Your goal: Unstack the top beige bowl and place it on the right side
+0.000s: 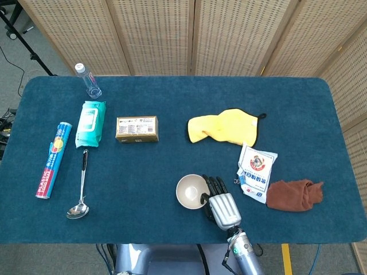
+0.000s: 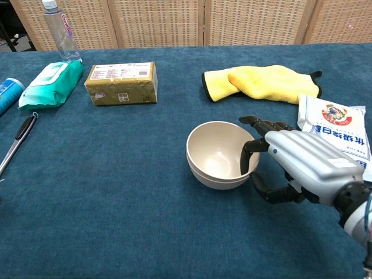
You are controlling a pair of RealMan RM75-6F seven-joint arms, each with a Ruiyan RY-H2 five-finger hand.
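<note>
Head view, bowls: the stacked beige bowls [image 1: 191, 191] sit on the blue bench [image 1: 172, 154] near its front edge, a little right of the middle.
Head view, right robot hand: the right robot hand [image 1: 219, 201] lies just to the right of the bowls, dark fingers [image 1: 213, 184] pointing away from the robot along the rim, and its lower left side touches the bowls.
Head view, other things: a white packet [image 1: 256, 172] and a brown cloth [image 1: 295, 195] lie right of the hand; a yellow cloth [image 1: 225, 127] lies farther back.
Head view, left side: a gold box [image 1: 137, 128], a teal wipes pack [image 1: 90, 123], a water bottle [image 1: 88, 81], a ladle [image 1: 79, 189] and a blue tube [image 1: 53, 159].

Chest view, bowls: the top beige bowl [image 2: 220, 151] is nested in the lower bowl [image 2: 221, 181], open side up.
Chest view, right robot hand: the right robot hand [image 2: 290, 163] meets the bowls' right side. One dark finger [image 2: 246, 156] hooks over the rim into the top bowl, while the thumb [image 2: 273, 192] curls below, outside the wall, so the hand pinches the top bowl's edge.
Chest view, other fingers: these stretch out past the rim, clear of the bowl.
Chest view, neighbours: the white packet [image 2: 334, 131] is just behind the hand; the yellow cloth [image 2: 261, 81] is beyond it.
Left robot hand: shown in neither view.
</note>
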